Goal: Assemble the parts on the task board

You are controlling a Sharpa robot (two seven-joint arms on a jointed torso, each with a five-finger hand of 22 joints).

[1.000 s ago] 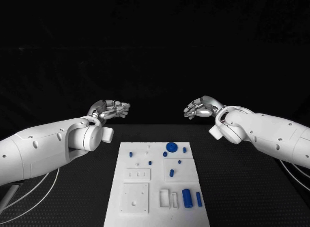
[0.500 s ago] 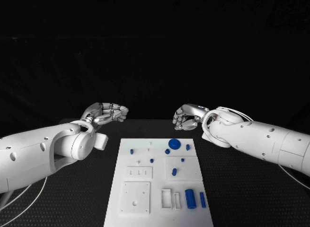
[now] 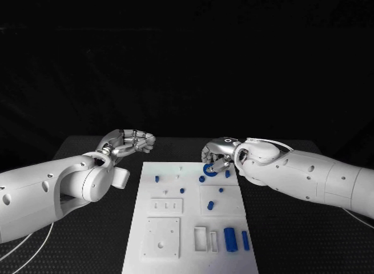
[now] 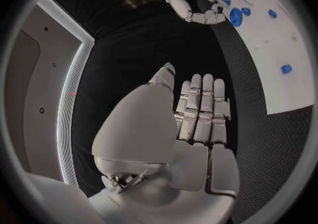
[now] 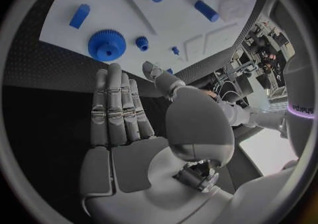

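The white task board (image 3: 190, 254) lies lengthwise in the middle of the black table. A blue gear (image 3: 210, 169) sits at its far end, with small blue pegs (image 3: 182, 190) scattered behind it toward me. A blue cylinder (image 3: 229, 238) and a slim blue bar (image 3: 245, 240) lie at the near right. My right hand (image 3: 218, 154) is down at the far end, fingertips (image 5: 111, 73) at the gear (image 5: 106, 44), holding nothing. My left hand (image 3: 129, 141) hangs off the board's far left corner, fingers (image 4: 202, 107) side by side and empty. The left wrist view shows the right hand (image 4: 195, 4) by the gear (image 4: 235, 20).
Two white recessed plates (image 3: 163, 240) and narrow white slots (image 3: 200, 238) occupy the board's near half. Black table (image 3: 302, 228) stretches on both sides of the board. Thin cables (image 3: 22, 248) trail off the near left.
My right hand has come down and to the left, from beside the board to the blue gear. The left hand has barely moved.
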